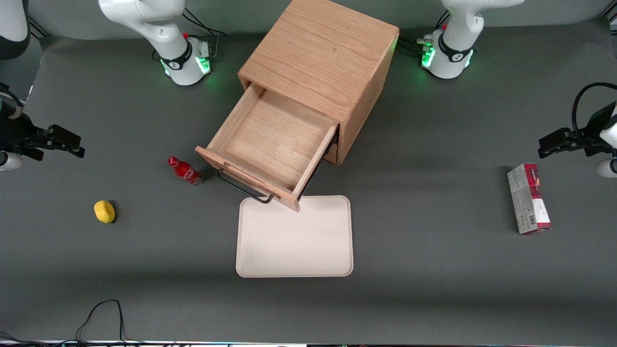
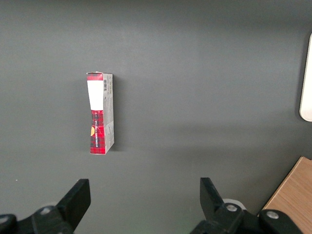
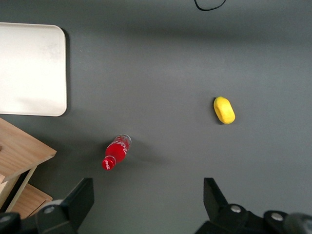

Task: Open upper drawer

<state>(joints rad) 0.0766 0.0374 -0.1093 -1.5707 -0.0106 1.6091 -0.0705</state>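
Oak, light and straight-grained, forms the upper drawer, the topmost front of the wooden cabinet, shown drawn far out so that its bare interior floor is exposed. The long black wire handle runs along the drawer front, its long axis slanting across the tabletop, with one end nearer the front camera than the other. The working arm's pincer hangs at its own end of the tabletop, well apart from the drawer, its two black fingers spread with nothing between them. From the pincer, the drawer lies sideways toward the parked arm's end, with the small red plastic bottle lying on its side between the two, just beside the handle's nearer end. The yellow rounded sponge-like lump rests closer to the pincer than the bottle does, and nearer the front camera. The cream rectangular tray sits under the drawer's projecting corner. Judged from the extension visible, the opening appears complete; any further pull would act along the slides, square to the handle's axis. The lower drawer is hidden beneath the upper one.
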